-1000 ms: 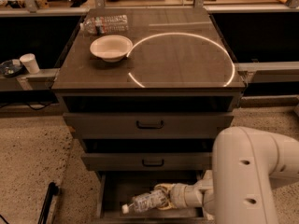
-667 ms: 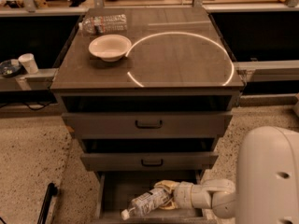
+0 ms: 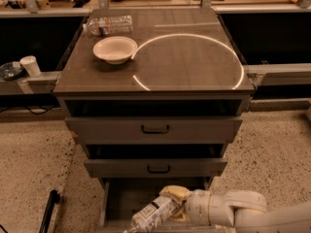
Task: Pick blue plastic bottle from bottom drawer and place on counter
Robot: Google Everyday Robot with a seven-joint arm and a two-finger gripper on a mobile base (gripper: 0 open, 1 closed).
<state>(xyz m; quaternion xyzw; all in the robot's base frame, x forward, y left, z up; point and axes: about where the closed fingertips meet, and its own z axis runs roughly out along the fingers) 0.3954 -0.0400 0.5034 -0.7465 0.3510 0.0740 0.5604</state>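
Note:
The blue plastic bottle [image 3: 151,216] lies tilted over the open bottom drawer [image 3: 122,198], its cap toward the lower left. My gripper [image 3: 174,204] reaches in from the right at the bottom of the camera view and is shut on the bottle's upper end, tan fingers [image 3: 173,193] wrapped around it. The white arm fills the bottom right corner. The counter [image 3: 194,57], dark grey-brown with a bright white circular arc, is above the three drawers.
A white bowl [image 3: 115,49] sits on the counter's left side, with a clear ribbed water bottle [image 3: 109,25] lying behind it. A white cup [image 3: 31,65] stands on a ledge at the far left. A black pole [image 3: 47,211] leans at the lower left on the speckled floor.
The arm has drawn back to the right and lower in view, so less of it covers the drawers. The bottle stays held over the bottom drawer, a little more tilted.

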